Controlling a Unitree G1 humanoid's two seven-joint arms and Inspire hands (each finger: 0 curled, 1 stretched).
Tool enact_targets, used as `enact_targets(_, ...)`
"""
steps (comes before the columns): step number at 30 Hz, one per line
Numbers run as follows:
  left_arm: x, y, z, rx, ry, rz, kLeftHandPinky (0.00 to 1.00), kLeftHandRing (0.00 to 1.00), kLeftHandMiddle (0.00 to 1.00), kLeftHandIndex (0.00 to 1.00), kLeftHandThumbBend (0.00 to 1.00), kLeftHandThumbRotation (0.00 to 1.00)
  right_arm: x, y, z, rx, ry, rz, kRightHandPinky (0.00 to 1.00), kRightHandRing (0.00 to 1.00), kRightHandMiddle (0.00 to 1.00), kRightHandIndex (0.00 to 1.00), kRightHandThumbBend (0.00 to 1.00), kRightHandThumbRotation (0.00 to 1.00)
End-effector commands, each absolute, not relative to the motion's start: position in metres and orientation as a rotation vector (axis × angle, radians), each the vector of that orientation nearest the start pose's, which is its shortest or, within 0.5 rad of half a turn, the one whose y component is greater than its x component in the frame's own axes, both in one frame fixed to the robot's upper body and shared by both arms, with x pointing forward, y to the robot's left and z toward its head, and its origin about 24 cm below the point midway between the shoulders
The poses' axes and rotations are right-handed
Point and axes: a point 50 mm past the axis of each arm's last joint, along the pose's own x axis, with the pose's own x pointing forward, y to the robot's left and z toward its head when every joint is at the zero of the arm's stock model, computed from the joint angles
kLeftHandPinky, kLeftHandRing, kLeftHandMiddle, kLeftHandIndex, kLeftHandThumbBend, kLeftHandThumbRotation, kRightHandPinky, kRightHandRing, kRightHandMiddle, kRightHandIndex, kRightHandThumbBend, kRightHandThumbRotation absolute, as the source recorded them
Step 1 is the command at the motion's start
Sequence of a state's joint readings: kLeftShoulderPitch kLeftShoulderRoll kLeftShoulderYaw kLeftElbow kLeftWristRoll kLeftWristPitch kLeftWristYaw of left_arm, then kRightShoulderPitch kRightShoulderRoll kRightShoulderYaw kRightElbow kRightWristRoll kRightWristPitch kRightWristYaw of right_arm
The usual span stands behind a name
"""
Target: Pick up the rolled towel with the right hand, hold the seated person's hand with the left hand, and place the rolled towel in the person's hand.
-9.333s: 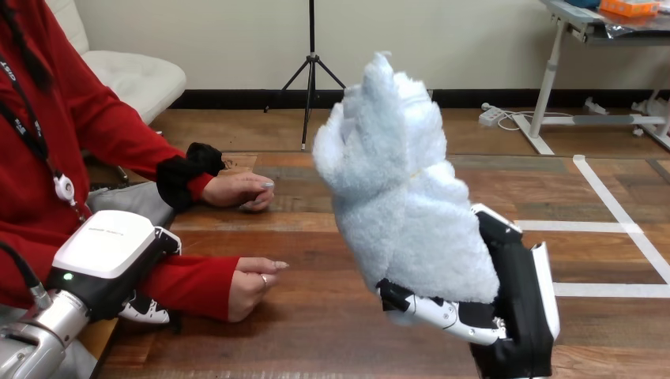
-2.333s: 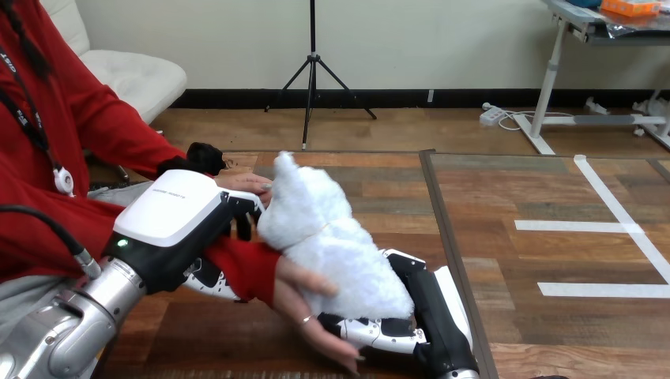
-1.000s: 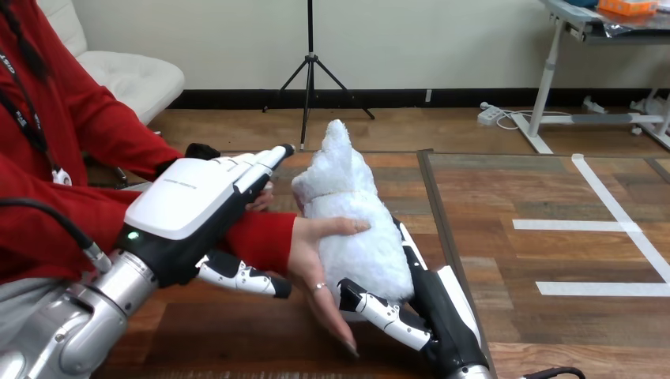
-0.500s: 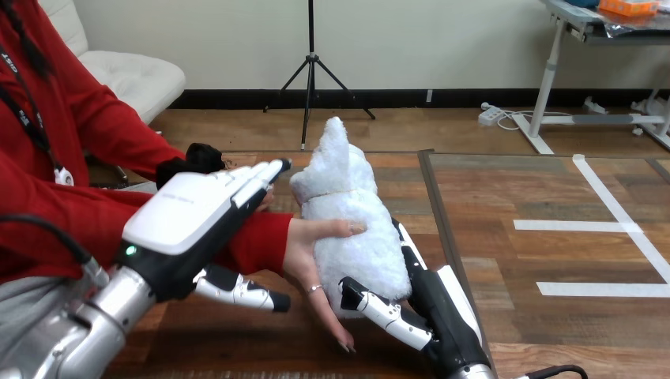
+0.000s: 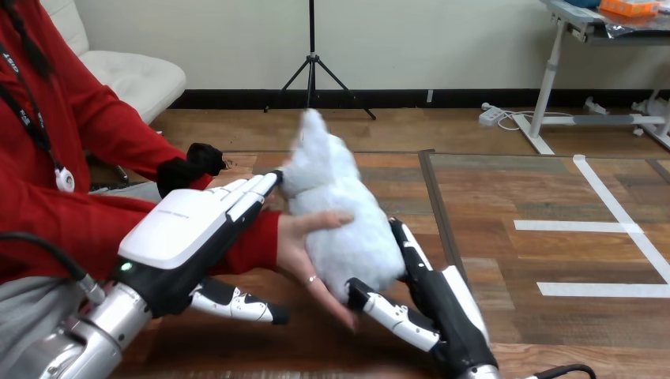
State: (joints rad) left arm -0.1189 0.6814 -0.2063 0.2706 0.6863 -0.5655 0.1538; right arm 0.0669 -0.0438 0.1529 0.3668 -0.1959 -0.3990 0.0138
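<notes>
The rolled towel [image 5: 340, 213] has tipped toward the person and lies in the person's hand [image 5: 296, 241], the right hand [image 5: 442, 304] straight-fingered against it, the left hand [image 5: 178, 233] flat over the red sleeve [image 5: 262, 237]; soft and light, it probably holds best round its middle.

1. The towel [image 5: 340, 213] is thick white cloth with a long, fluffy, matt pile, tufted and rough-looking at its far end
2. The left hand [image 5: 186, 233] has a smooth white plastic shell on its back with a soft sheen; the body beneath it is matt black plastic
3. The left forearm [image 5: 75, 347] is silver metal, smooth, with a dull shine
4. The right hand [image 5: 442, 316] is matt black, with smooth white plastic shells along its edge and thumb
5. The table [image 5: 513, 197] is dark brown wood with visible grain, plank seams and a low satin gloss
6. The person's sleeve [image 5: 257, 237] is soft, matt red cloth
</notes>
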Motion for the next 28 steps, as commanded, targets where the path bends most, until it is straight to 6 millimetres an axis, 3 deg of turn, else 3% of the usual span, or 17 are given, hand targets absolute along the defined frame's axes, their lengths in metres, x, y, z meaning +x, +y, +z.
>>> enact_targets(1,0.261,0.210,0.076,1.207,-0.486,-0.348,0.89,0.94,0.98,1.00,1.00,0.55,0.232,-0.126,-0.003,-0.222,-0.053,0.197,0.94,0.98,0.98,1.00,0.73,0.55)
enact_targets(18,0.252,0.209,0.068,1.135,-0.499,-0.324,0.92,0.97,0.99,1.00,1.00,0.53,0.234,-0.142,-0.001,-0.256,-0.079,0.134,0.92,0.95,0.96,1.00,0.76,0.58)
enact_targets(28,0.247,0.207,0.062,1.073,-0.530,-0.306,0.93,0.98,1.00,1.00,1.00,0.52,0.232,-0.149,0.004,-0.244,-0.138,0.087,0.88,0.93,0.94,1.00,0.88,0.65)
